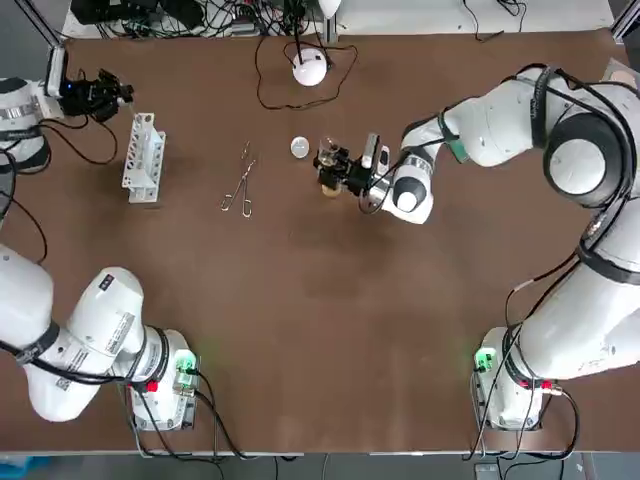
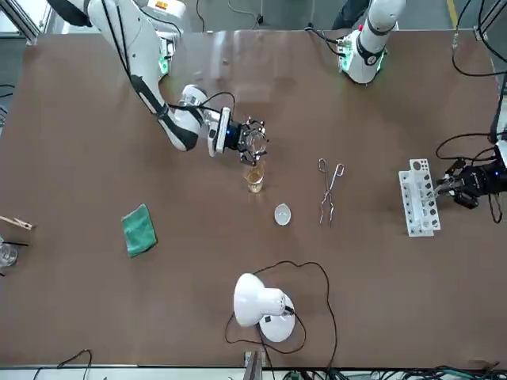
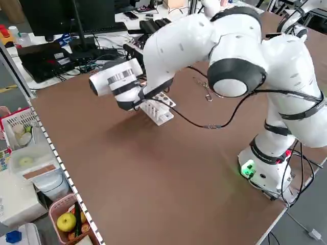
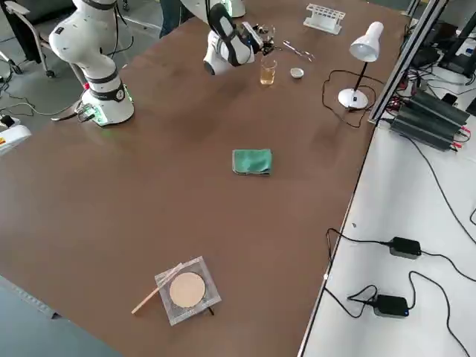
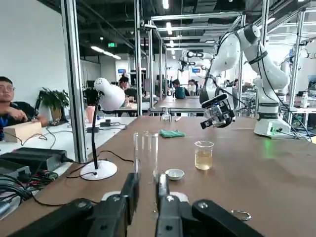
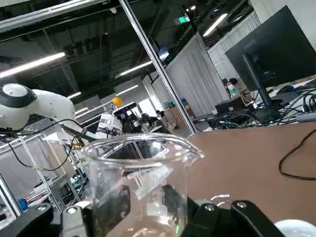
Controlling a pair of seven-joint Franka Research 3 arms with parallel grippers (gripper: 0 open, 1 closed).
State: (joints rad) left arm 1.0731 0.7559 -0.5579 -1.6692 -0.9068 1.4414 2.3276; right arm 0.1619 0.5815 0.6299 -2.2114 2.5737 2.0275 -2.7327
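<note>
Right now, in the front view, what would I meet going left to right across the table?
In order: cloth → cup → dish → tongs → rack → left pincer gripping a tube. Skipped: the right pincer with its beaker and the lamp, which overlap the cup's left-to-right position.

Bases and glassware out of sight

In the right wrist view, the empty beaker (image 6: 143,168) gripped by the right gripper (image 6: 143,202) is cut off at its base by the picture's edge. From overhead, that gripper covers part of the glass of amber liquid (image 1: 328,191). In the left wrist view, the glass tube (image 5: 146,150) clasped by the left gripper (image 5: 147,190) has its lower end hidden behind the fingers. From the left side, the left arm (image 3: 204,41) blocks that gripper and part of the white rack (image 3: 159,113).
</note>
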